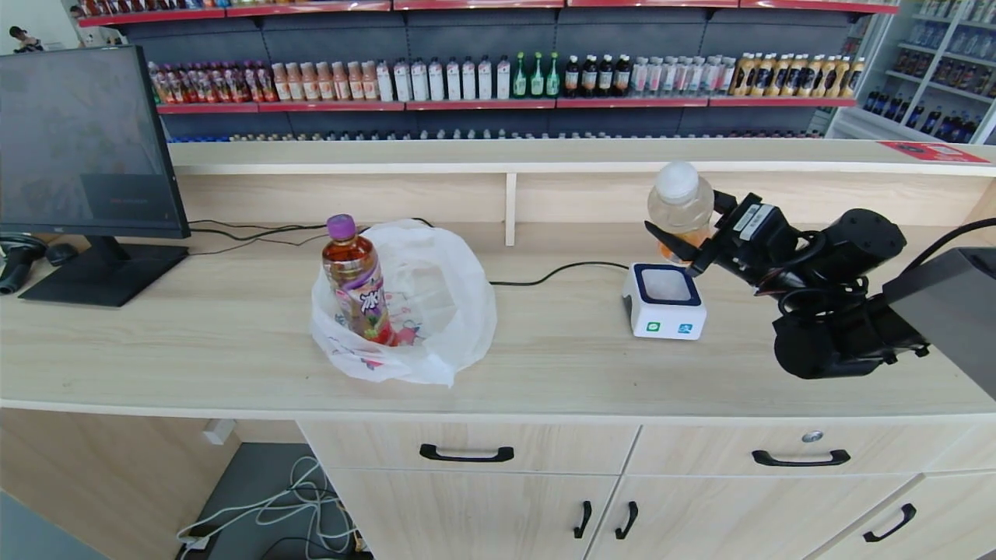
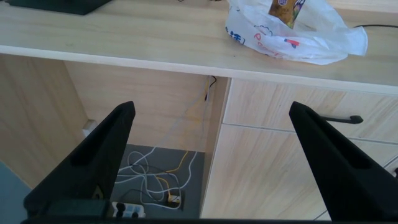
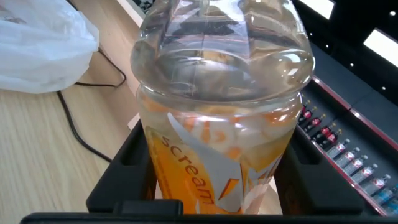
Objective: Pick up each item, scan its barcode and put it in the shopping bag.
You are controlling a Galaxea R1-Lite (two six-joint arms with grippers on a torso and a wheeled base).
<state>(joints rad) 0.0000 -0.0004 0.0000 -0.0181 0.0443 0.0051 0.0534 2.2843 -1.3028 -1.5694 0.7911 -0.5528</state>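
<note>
Between the black fingers of the right gripper point(image 1: 677, 245) was a clear plastic bottle with a white cap and an orange label point(image 1: 681, 204). The fingers were clamped on its lower body, one on each side across the label, as the right wrist view showed. The bottle was held tilted, and just below and in front of the gripper was the small white box scanner with its dark glass top point(image 1: 664, 301). From where I stood I could not tell whether the bottle's base rested on the pale wooden counter point(image 1: 194, 334) or hung just above it, since the scanner hid that part.

It looked nearly full of pale liquid, so I judged it fairly heavy for its size. The thin walls would probably give under a hard squeeze, and the smooth label film could slip. The straight labelled section seemed the sound place to grip, below the tapering shoulder.

Well off to the gripper's left, a thin white plastic shopping bag point(image 1: 436, 303) lay slumped open on the counter. A purple-capped bottle of reddish tea point(image 1: 356, 280) was already standing in it.

The left gripper point(image 2: 211, 168) hung below counter level facing the cabinet front, with its fingers spread wide and nothing between them.
</note>
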